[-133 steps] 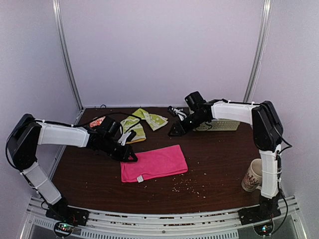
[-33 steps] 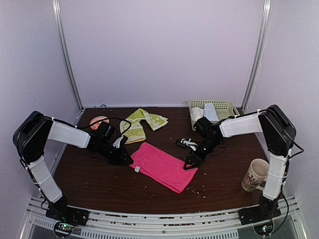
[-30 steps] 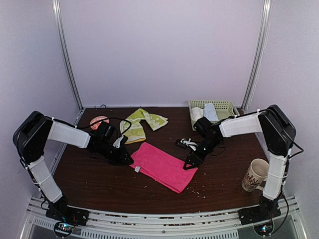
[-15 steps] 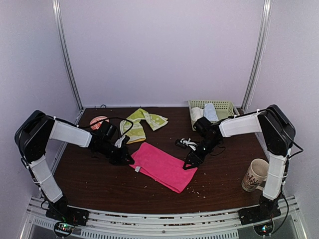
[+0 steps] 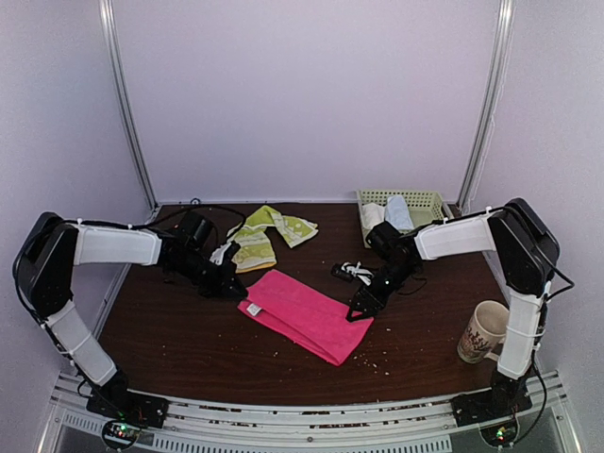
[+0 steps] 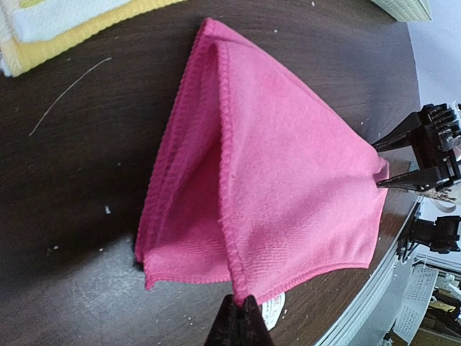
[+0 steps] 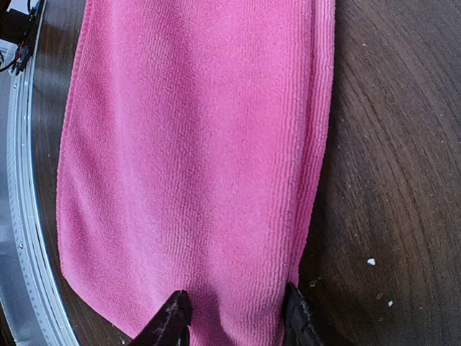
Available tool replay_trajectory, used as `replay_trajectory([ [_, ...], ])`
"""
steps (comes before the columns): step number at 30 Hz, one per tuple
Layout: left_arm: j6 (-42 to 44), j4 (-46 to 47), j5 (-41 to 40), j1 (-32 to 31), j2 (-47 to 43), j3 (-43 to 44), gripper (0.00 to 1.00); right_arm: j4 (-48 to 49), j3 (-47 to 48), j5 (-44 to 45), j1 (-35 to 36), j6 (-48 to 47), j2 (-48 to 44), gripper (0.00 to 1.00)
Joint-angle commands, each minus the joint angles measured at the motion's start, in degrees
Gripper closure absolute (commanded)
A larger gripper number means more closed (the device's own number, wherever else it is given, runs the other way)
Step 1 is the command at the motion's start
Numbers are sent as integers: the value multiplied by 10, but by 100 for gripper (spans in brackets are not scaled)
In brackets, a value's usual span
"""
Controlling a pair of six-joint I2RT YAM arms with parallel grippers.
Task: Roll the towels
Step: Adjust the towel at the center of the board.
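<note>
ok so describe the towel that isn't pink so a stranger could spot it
On the dark wooden table, look toward the back edge, left of centre, behind the pink towel. The yellow-green towel lies there loose and crumpled; its green and cream print sets it apart from the plain white and light-blue cloths in the basket.

Black left tool (image 5: 238, 293) and right tool (image 5: 354, 313) tip white-sleeved arms (image 5: 113, 245).

Long towel (image 5: 304, 313) before shorter towel (image 5: 257, 245)
</note>
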Motion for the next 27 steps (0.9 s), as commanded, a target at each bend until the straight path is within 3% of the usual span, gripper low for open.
replay_trajectory([
  [1, 31, -42, -14, 20, -3, -2, 100, -13, -9, 30, 1, -11, 10, 54],
  [15, 55, -21, -27, 25, 68, 3, 100, -21, -5, 17, 2, -16, 7, 53],
  [18, 59, -36, -43, 26, 62, 12, 100, -33, 4, 12, 2, -17, -5, 48],
  [27, 77, -81, -96, 26, -16, 75, 84, -56, 26, 43, 2, -26, -89, 46],
])
